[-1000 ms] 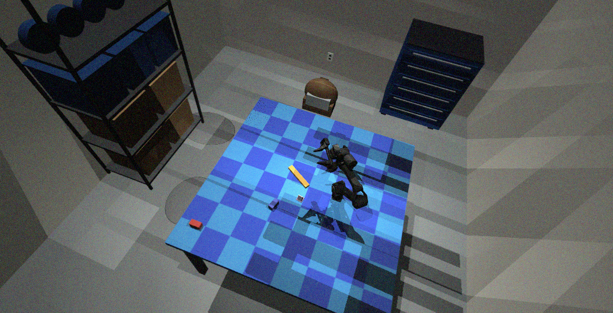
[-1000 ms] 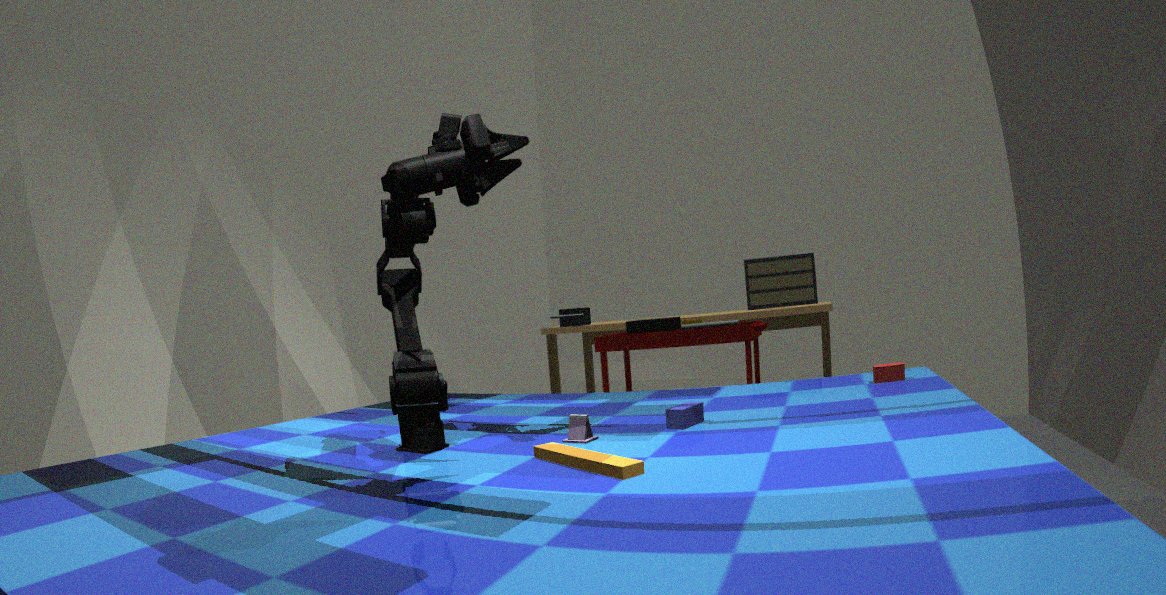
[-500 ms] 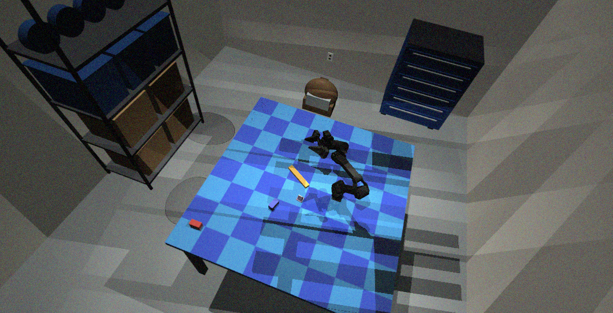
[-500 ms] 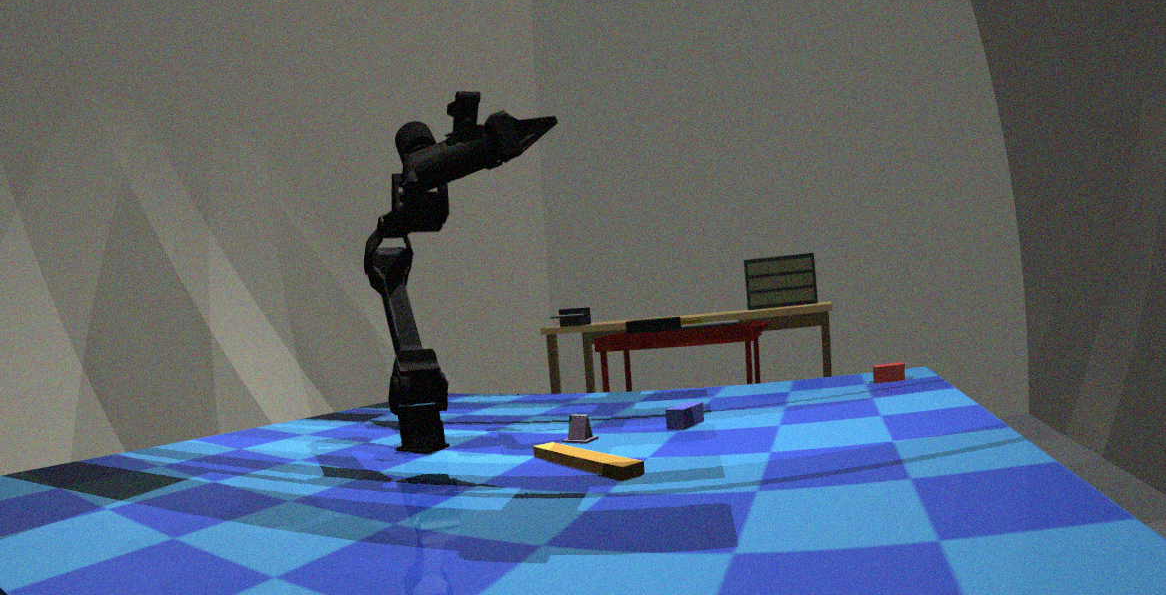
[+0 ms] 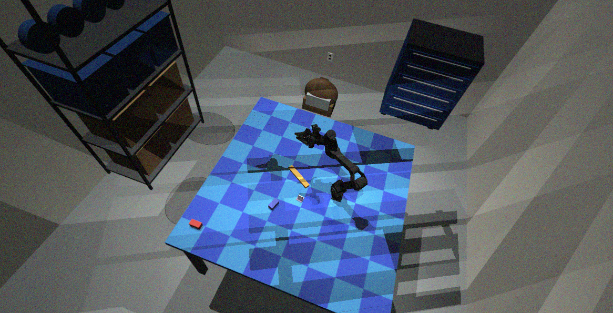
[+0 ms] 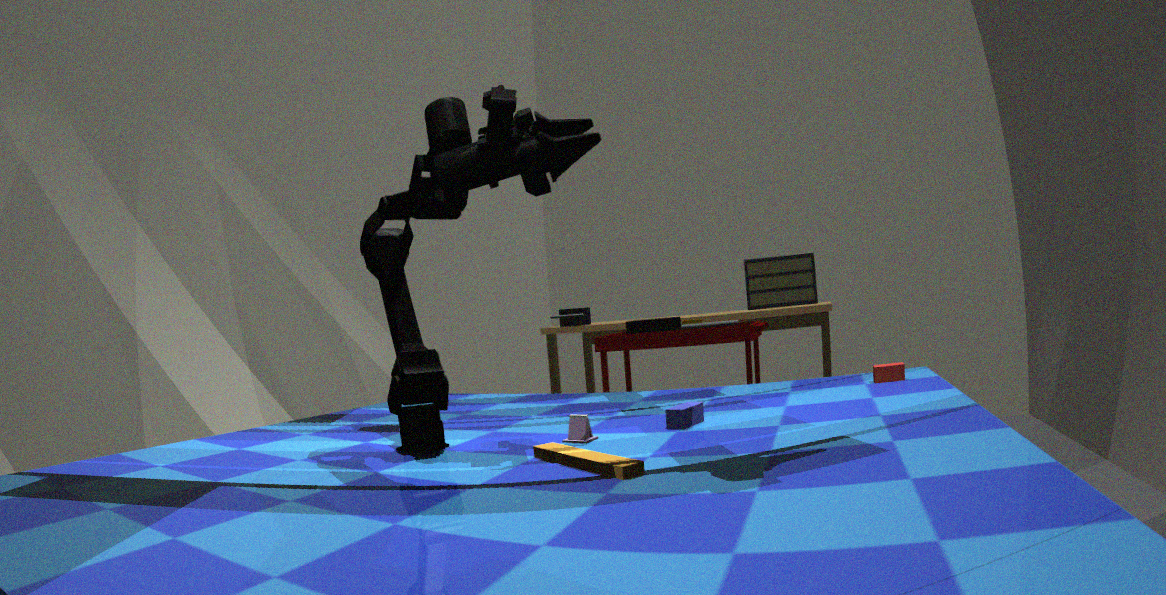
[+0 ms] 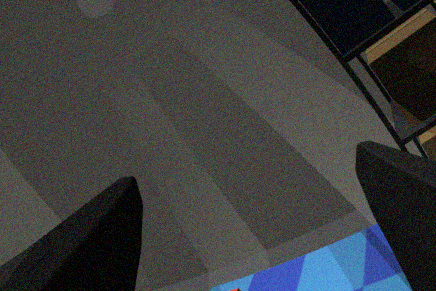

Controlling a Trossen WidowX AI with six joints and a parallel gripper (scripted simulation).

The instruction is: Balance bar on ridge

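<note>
- To your view, a red block (image 5: 195,224) (image 6: 888,373) sits near the table's (image 5: 231,242) (image 6: 652,534) (image 7: 320,268) corner.
- You also have a purple block (image 5: 273,203) (image 6: 684,415) lying on it.
- You can see a blue drawer cabinet (image 5: 448,44).

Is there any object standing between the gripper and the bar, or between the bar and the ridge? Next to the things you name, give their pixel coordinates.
Nothing visible stands in either way. The open gripper (image 5: 297,138) (image 6: 597,129) is raised above the table (image 5: 227,242) (image 6: 839,534), and the bar (image 5: 299,177) (image 6: 583,457) lies beside the ridge (image 5: 299,198) (image 6: 579,428).

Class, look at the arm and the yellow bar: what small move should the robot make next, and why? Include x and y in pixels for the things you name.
Probably swing the open gripper (image 5: 298,138) (image 6: 596,129) (image 7: 249,175) over the yellow bar (image 5: 298,176) (image 6: 587,461) and tip it downward: the fingers hold nothing and point outward high above the table (image 5: 231,242) (image 6: 831,546) (image 7: 320,263), while the bar lies on it beside the small ridge (image 5: 299,198) (image 6: 579,427).
</note>
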